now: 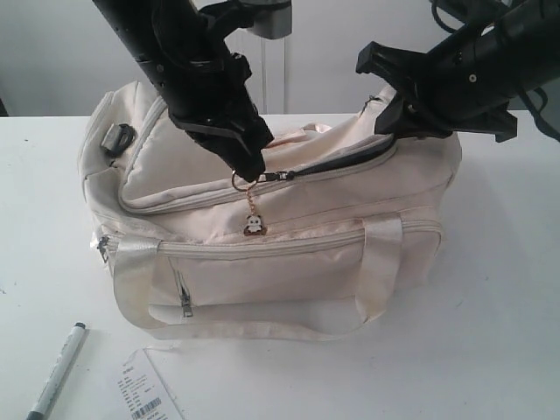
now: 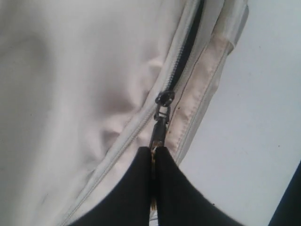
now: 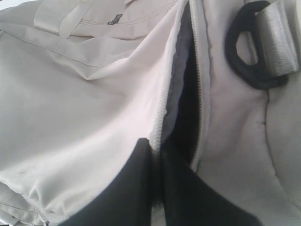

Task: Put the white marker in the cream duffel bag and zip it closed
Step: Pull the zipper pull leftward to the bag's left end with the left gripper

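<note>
Exterior view, lower left: white marker is lying on the bench beside a barcoded paper tag, print unreadable. Left gripper is pinching the soft cream duffel bag's zipper pull; right gripper is clamping its opening's edge.

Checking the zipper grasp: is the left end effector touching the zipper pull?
Touching. The left wrist view shows the left end effector shut on the zipper pull of the bag, pinching the pull's lower end.
</note>
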`<action>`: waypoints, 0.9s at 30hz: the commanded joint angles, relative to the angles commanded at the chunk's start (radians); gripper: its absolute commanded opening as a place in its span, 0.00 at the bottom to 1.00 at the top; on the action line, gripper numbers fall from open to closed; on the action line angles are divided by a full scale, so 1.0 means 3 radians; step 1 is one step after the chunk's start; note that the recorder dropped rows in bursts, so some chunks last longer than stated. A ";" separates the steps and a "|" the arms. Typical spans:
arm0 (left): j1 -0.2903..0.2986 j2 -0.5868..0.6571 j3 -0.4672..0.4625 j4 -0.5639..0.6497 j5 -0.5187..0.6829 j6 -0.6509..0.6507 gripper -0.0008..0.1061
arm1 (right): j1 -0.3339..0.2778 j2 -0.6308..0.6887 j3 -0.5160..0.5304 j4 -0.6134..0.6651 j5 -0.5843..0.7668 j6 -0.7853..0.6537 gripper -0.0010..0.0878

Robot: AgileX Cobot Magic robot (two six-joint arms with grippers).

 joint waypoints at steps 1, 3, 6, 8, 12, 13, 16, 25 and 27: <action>0.0000 -0.0009 0.0027 0.0030 0.0000 0.0000 0.01 | 0.0000 0.0000 0.0000 -0.0007 0.0007 -0.0009 0.01; 0.0000 -0.0024 0.0037 0.0074 0.0000 0.0000 0.01 | 0.0000 0.0000 0.0000 -0.0007 0.0007 -0.0009 0.01; 0.0000 -0.0046 0.0037 0.0082 0.0000 0.0000 0.01 | 0.0000 0.0000 0.0000 -0.0007 0.0007 -0.0009 0.01; 0.0000 -0.0061 0.0037 0.0116 0.0000 0.0000 0.01 | 0.0000 0.0000 0.0000 -0.0007 0.0007 -0.0009 0.01; 0.0000 -0.0100 0.0037 0.0170 0.0000 0.0000 0.01 | 0.0000 0.0000 0.0000 -0.0008 0.0007 -0.0037 0.01; 0.0000 -0.0117 0.0037 0.0170 0.0000 0.0000 0.01 | 0.0000 0.0000 0.0000 -0.0008 0.0007 -0.0037 0.01; 0.0000 -0.0159 0.0037 0.0176 0.0000 0.0000 0.01 | 0.0000 0.0000 0.0000 -0.0008 0.0007 -0.0037 0.01; 0.0000 -0.0230 0.0079 0.0243 0.0000 -0.0006 0.01 | 0.0000 0.0000 0.0000 -0.0008 0.0007 -0.0037 0.01; 0.0000 -0.0247 0.0138 0.0257 0.0000 0.0000 0.01 | 0.0000 0.0000 0.0000 -0.0008 0.0007 -0.0037 0.01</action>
